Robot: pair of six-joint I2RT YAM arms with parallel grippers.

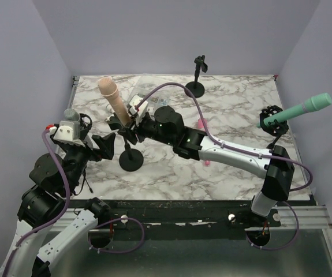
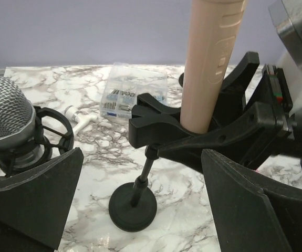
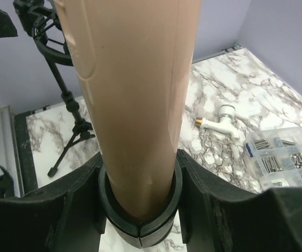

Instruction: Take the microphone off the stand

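Observation:
A beige microphone (image 1: 112, 98) stands tilted in the black clip (image 2: 156, 118) of a small stand with a round base (image 1: 131, 161). My right gripper (image 1: 128, 131) is shut on that clip: in the right wrist view its fingers (image 3: 208, 205) press both sides of the black ring (image 3: 140, 231) around the microphone's (image 3: 135, 105) lower end. My left gripper (image 1: 109, 144) is open and empty just left of the stand. In the left wrist view the stand's pole and base (image 2: 132, 207) sit ahead between its wide-apart fingers (image 2: 35, 199), and the microphone (image 2: 211, 63) rises above.
A grey microphone in a shock mount (image 2: 3, 121) is close on the left. A teal microphone (image 1: 295, 111) sits on a stand at the right edge. An empty stand (image 1: 197, 75) is at the back. A clear box of screws (image 2: 132, 94) and a white tap fitting (image 3: 221, 121) lie behind.

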